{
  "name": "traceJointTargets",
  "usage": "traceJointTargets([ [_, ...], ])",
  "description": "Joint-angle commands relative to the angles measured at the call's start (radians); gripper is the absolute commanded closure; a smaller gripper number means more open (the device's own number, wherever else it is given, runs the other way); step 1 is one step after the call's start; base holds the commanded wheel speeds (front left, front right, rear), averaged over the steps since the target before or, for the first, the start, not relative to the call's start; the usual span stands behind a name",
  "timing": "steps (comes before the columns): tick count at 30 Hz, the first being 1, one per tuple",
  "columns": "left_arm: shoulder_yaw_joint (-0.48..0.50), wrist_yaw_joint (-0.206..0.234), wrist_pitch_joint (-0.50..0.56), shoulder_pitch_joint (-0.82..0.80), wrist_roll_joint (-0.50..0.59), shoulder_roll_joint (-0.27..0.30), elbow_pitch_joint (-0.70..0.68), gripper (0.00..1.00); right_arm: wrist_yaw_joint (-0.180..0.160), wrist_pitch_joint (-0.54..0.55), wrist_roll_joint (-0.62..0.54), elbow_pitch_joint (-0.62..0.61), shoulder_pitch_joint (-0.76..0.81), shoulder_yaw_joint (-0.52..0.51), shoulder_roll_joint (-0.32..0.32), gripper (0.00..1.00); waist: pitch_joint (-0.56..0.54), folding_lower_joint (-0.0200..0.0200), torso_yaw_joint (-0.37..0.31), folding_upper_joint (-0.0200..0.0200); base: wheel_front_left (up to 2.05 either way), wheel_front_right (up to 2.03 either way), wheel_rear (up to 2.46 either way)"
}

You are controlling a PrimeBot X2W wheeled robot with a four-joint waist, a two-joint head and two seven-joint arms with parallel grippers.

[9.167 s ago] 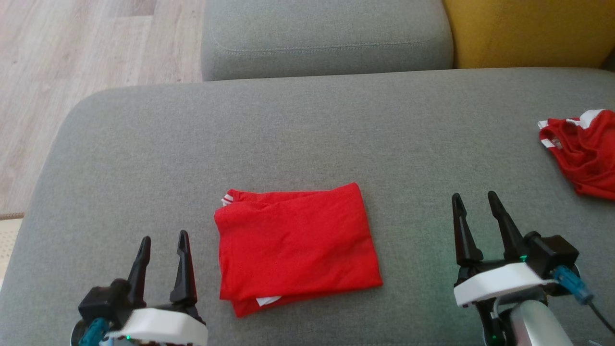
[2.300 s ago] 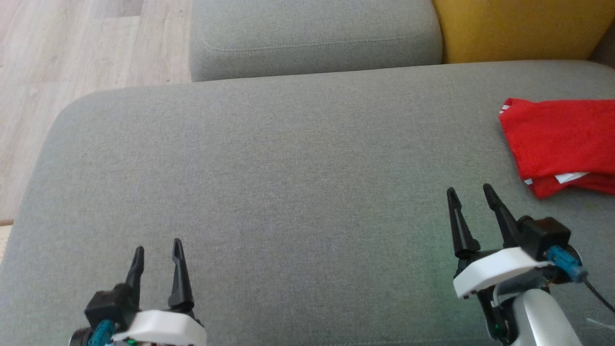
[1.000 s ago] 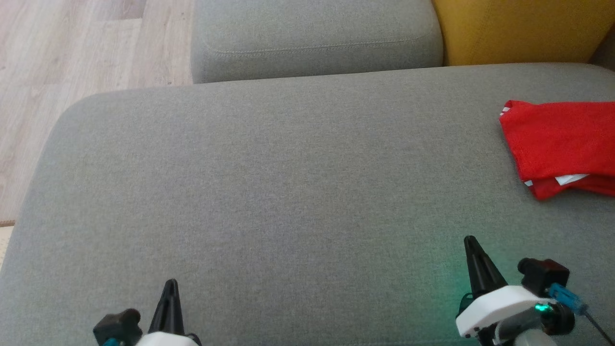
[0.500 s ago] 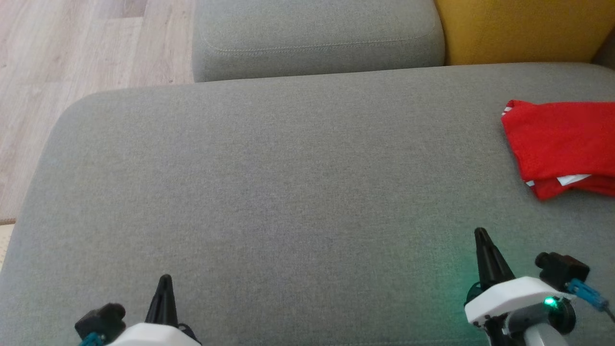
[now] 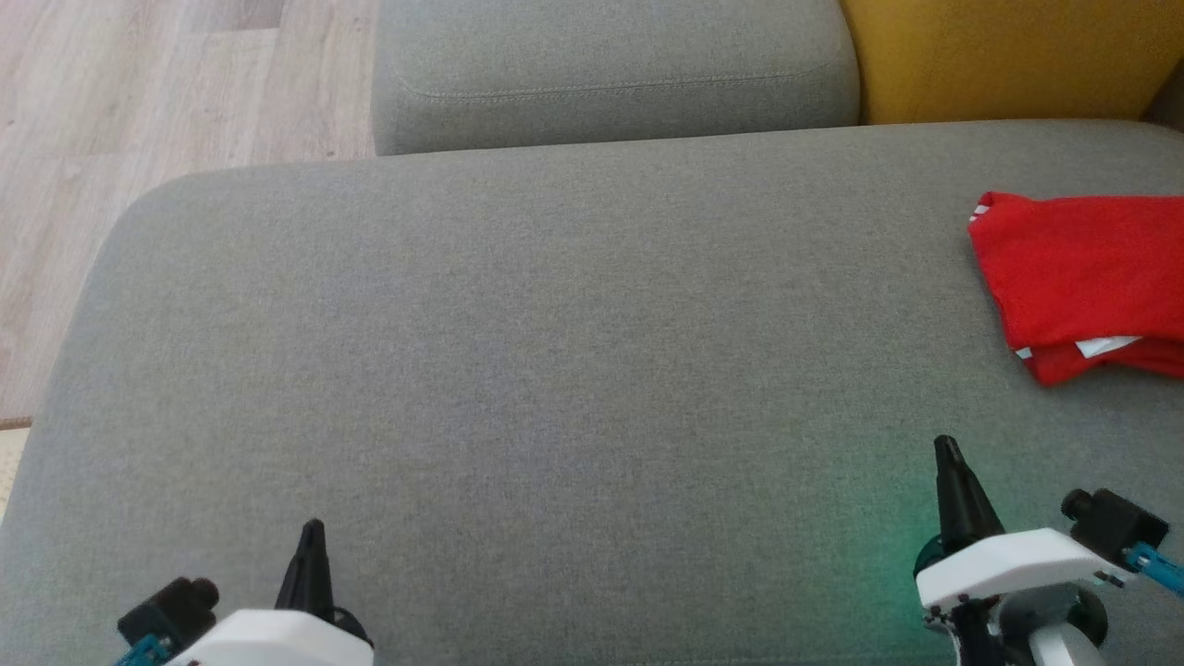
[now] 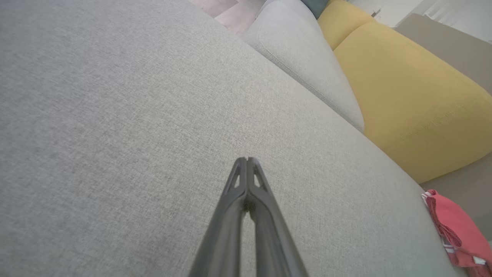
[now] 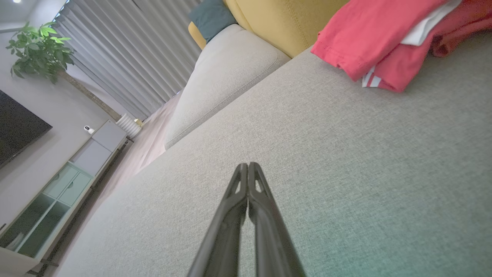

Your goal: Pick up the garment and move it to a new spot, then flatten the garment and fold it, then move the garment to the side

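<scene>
The folded red garment (image 5: 1082, 277) with white trim lies at the far right of the grey sofa seat (image 5: 555, 351), cut off by the head view's edge. It also shows as a red bundle (image 6: 457, 231) in the left wrist view and as the red garment (image 7: 376, 42) at the top right of the right wrist view. My left gripper (image 5: 313, 532) is shut and empty at the lower left, fingertips pressed together (image 6: 247, 158). My right gripper (image 5: 945, 447) is shut and empty at the lower right (image 7: 248, 164), well short of the garment.
A grey back cushion (image 5: 610, 65) and a yellow cushion (image 5: 1008, 55) border the seat's far side. Wooden floor (image 5: 120, 129) lies beyond the seat's left edge. A TV cabinet (image 7: 65, 184), curtains and a plant (image 7: 38, 50) stand across the room.
Both grippers closed between 2.3 s and 1 s ago and have drawn back toward the bottom edge. In the last second the right one drifted slightly right. The garment has stayed put.
</scene>
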Motion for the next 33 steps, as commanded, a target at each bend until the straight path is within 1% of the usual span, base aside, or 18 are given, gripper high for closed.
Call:
traceJointTargets([
  [1,0.029,-0.013,0.005,-0.06,-0.033,0.014,-0.029,1.0,0.0,0.007,0.037,-0.041,-0.055,-0.004,-0.003,1.0,0.0,0.0,0.0,0.0,0.0,0.0,0.0],
  [17,0.065,-0.05,0.052,-0.096,-0.222,0.016,-0.025,1.0,0.0,0.04,0.234,-0.057,-0.064,-0.03,-0.004,1.0,0.004,0.0,0.005,0.0,0.0,0.0,0.0],
  [33,0.098,-0.082,0.095,-0.128,-0.388,0.016,-0.021,1.0,-0.001,0.068,0.408,-0.072,-0.071,-0.054,-0.004,1.0,0.008,0.0,0.008,0.0,0.0,0.0,0.0],
])
